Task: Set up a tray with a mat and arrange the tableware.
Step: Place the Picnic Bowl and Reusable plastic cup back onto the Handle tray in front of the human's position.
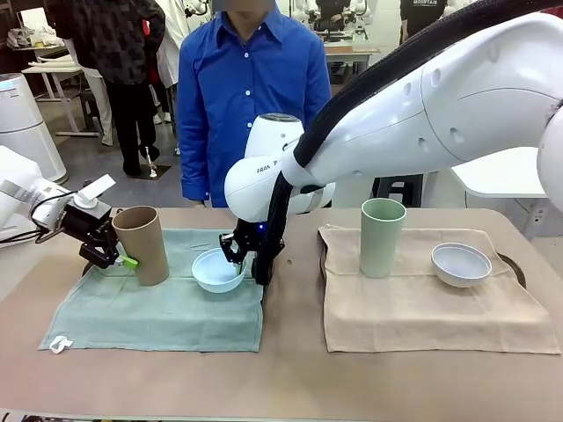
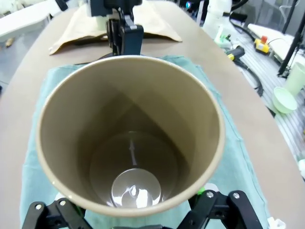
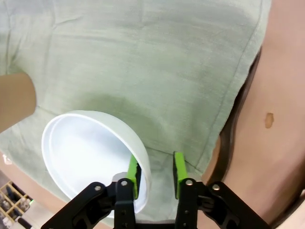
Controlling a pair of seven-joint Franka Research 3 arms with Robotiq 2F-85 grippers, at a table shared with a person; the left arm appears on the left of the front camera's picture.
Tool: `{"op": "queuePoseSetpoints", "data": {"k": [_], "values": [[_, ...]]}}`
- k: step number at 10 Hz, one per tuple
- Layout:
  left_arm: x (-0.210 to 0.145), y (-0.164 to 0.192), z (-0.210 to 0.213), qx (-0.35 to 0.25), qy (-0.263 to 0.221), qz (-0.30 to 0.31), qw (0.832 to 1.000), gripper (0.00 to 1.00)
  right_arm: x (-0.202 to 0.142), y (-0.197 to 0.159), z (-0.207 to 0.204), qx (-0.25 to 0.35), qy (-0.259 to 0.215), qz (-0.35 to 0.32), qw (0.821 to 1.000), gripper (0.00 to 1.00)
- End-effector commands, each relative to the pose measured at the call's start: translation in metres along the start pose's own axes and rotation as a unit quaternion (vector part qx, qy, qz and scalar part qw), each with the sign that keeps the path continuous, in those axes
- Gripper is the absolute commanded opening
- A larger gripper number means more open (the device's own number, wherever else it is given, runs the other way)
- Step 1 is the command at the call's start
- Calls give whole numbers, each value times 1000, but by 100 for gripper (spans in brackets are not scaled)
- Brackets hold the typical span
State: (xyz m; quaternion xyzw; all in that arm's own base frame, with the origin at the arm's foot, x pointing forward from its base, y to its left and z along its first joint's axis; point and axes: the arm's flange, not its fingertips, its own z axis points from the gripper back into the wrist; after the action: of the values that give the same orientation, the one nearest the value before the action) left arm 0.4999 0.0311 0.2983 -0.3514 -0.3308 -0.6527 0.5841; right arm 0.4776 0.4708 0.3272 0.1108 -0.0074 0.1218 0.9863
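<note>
On the green mat (image 1: 158, 308), the tan-brown cup (image 1: 141, 244) stands upright at the left. My left gripper (image 1: 119, 258) is at its left side. In the left wrist view the cup (image 2: 128, 138) sits between the spread fingers of that gripper (image 2: 133, 214), which looks open. The light blue bowl (image 1: 217, 270) rests on the mat's right part. My right gripper (image 1: 251, 262) is at its rim. In the right wrist view this gripper (image 3: 156, 174) is open. The bowl's (image 3: 90, 152) wall lies against one green pad (image 3: 135, 172), apart from the other. The pale green cup (image 1: 382, 236) and white bowl (image 1: 461, 264) stand on a beige mat (image 1: 422, 308).
A dark tray rim (image 3: 234, 124) shows under the green mat's edge, and another (image 1: 515, 269) under the beige mat. A person in a blue shirt (image 1: 251, 88) stands at the table's far side. My right arm (image 1: 422, 105) reaches across the middle above the table.
</note>
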Motion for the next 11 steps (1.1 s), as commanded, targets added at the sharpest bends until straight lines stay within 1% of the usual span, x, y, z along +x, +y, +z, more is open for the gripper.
{"op": "queuePoseSetpoints", "data": {"k": [1, 2, 5, 6, 7, 8, 9, 10, 11], "values": [[-1, -9, 4, 7, 37, 11, 999, 100, -4, 10, 21, -63, -2, -14, 998, 100], [-3, -9, 10, 7, 45, 24, 999, 100, -8, 15, 37, -83, -8, -11, 996, 100], [-4, -17, 31, 19, 89, 90, 992, 100, -27, 21, 80, -74, -37, -8, 997, 100], [8, -24, 41, 14, 111, 107, 988, 100, -32, 22, 90, -74, -43, -6, 996, 100], [29, -33, 49, -7, 132, 156, 979, 100, -39, 21, 98, -77, -46, -6, 996, 100], [51, -38, 56, -9, 169, 188, 967, 100, -43, 16, 105, -83, -50, -9, 995, 100], [77, -47, 59, 7, 218, 239, 946, 100, -50, 10, 113, -89, -54, -15, 994, 100], [97, -51, 59, 39, 276, 276, 920, 100, -57, 4, 122, -97, -57, -23, 993, 100], [113, -56, 59, 62, 316, 298, 898, 100, -65, -7, 134, -109, -61, -34, 992, 100]]}}
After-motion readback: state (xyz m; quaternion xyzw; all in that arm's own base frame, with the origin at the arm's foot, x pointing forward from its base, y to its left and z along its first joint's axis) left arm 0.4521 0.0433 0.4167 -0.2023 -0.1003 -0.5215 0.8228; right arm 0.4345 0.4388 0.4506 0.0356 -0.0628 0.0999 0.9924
